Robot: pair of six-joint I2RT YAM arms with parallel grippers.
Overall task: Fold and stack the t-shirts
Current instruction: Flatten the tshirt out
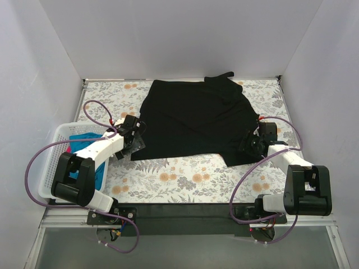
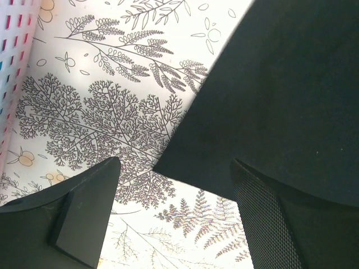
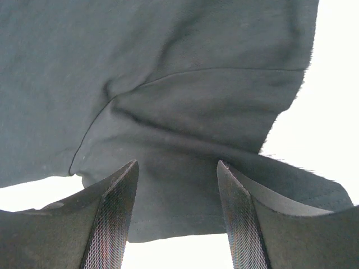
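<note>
Jaws spread, both empty: left gripper point(image 2: 175, 163) over near-left corner of large plain black cloth t-shirt point(image 1: 196, 117), right gripper point(image 3: 177, 163) over its seamed flap, likely sleeve. Pinch both layers.

Bright, even light casts only soft shadows. At the right wrist, the floral-patterned surface point(image 3: 331, 123) blows out white beside the large plain black cloth t-shirt point(image 3: 185, 67).

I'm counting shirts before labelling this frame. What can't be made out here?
Top view: the left arm covers most of the teal t-shirt in the basket; its fold is hidden.
Top view: the pink-red cloth shows only a sliver, too small to identify.
Right wrist view: glare washes out the table beside the black t-shirt.
</note>
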